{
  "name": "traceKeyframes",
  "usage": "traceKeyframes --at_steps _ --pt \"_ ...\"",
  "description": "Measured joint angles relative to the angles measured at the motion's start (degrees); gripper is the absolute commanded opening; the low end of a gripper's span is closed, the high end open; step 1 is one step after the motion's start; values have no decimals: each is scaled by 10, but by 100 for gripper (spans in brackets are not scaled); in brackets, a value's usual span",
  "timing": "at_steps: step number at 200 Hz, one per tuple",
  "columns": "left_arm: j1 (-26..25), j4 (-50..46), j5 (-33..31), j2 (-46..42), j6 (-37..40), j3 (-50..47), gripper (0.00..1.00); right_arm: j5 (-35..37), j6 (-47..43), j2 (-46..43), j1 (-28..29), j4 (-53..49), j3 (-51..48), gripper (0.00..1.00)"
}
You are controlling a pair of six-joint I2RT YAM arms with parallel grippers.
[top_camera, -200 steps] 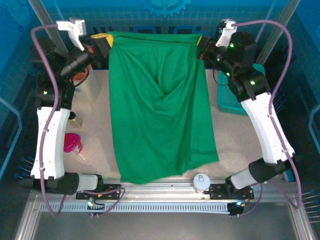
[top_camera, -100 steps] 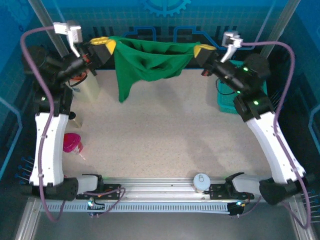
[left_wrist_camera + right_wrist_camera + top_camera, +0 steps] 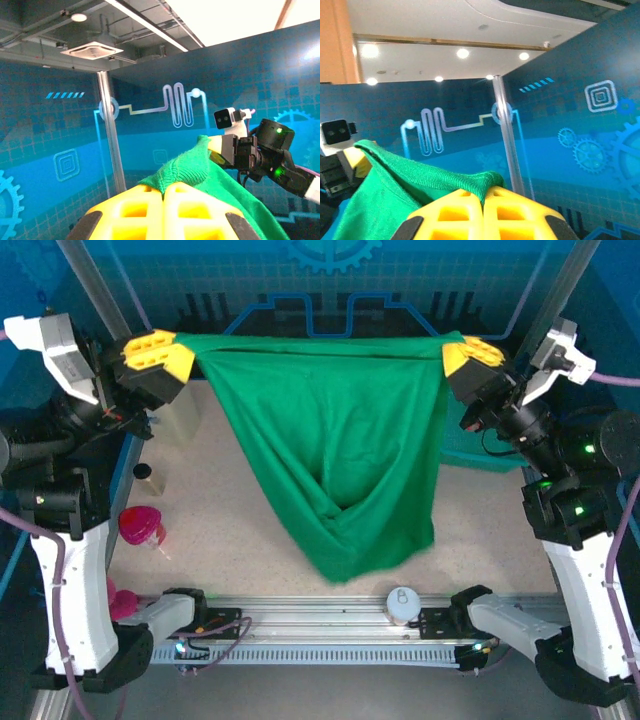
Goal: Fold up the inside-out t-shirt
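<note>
Teal basket (image 3: pixel 470 452) at right, contents hidden; my left gripper (image 3: pixel 185 348) and right gripper (image 3: pixel 450 350) pinch the green t-shirt (image 3: pixel 340 440) by its corners, cloth sagging.

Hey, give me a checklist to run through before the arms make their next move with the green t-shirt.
1. Left gripper shut on one corner of the t-shirt: ok.
2. Right gripper shut on the other corner: ok.
3. Top edge stretched roughly level between them: ok.
4. Hanging bottom clear of the table: cannot tell.
5. Pink object apart from the cloth: ok.
</note>
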Motion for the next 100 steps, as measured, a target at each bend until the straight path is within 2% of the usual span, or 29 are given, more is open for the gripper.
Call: traceKeyframes --at_steps 50,100 --pt "0 -71 -70 57 59 -8 0 50 -17 87 0 -24 14 0" --pt "2 -152 -137 144 172 -10 0 132 -18 271 0 -103 106 0"
